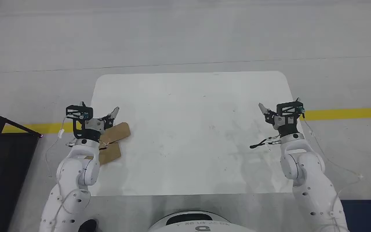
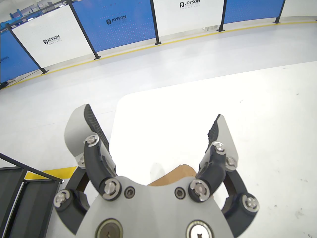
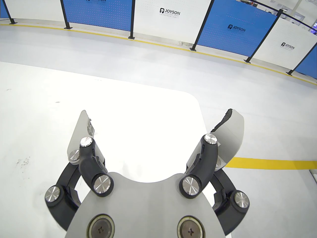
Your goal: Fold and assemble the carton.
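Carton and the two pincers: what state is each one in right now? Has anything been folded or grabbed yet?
left pincer: open, holding nothing.
right pincer: open, holding nothing, at the far side of the table from the carton.
carton: not assembled, lying flat on the table, partly under the left pincer, not gripped.

Bright, even overhead light in all three views. White table (image 1: 191,133) blown out near pure white in wrist views, surface detail lost. Shadows on it faint, soft-edged. Mild sheen on grey floor. Wrist views strongly fisheye: fence panels (image 2: 118,25) bow and lean toward edges. Top view nearly undistorted.
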{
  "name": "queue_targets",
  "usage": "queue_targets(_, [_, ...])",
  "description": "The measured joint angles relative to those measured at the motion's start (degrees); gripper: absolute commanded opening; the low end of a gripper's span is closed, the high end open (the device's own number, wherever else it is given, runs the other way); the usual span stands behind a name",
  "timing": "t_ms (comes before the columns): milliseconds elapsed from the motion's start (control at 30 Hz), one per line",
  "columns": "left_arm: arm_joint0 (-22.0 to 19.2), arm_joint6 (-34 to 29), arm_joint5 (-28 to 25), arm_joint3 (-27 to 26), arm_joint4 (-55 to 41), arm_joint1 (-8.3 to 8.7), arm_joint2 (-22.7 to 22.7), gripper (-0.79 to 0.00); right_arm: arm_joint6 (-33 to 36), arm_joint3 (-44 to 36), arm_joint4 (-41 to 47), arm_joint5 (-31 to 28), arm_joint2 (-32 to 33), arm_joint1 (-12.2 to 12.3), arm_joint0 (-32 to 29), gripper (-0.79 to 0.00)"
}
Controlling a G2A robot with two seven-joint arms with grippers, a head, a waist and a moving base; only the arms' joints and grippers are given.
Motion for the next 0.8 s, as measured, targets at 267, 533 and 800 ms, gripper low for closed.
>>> queue_targets(267, [1.0,-3.8,-0.3,0.4,0.1,0.20,-4.3,0.000,0.0,0.0,0.0,0.0,0.0,0.0,0.0,0.000])
queue_targets(533, [2.9,-29.3,-17.0,2.9,-21.4,2.34,-22.8,0.000,0.0,0.0,0.0,0.0,0.0,0.0,0.0,0.000])
queue_targets(800, [1.9,-48.1,-28.3,11.2,-32.4,4.61,-33.6,0.000,0.0,0.0,0.0,0.0,0.0,0.0,0.0,0.000])
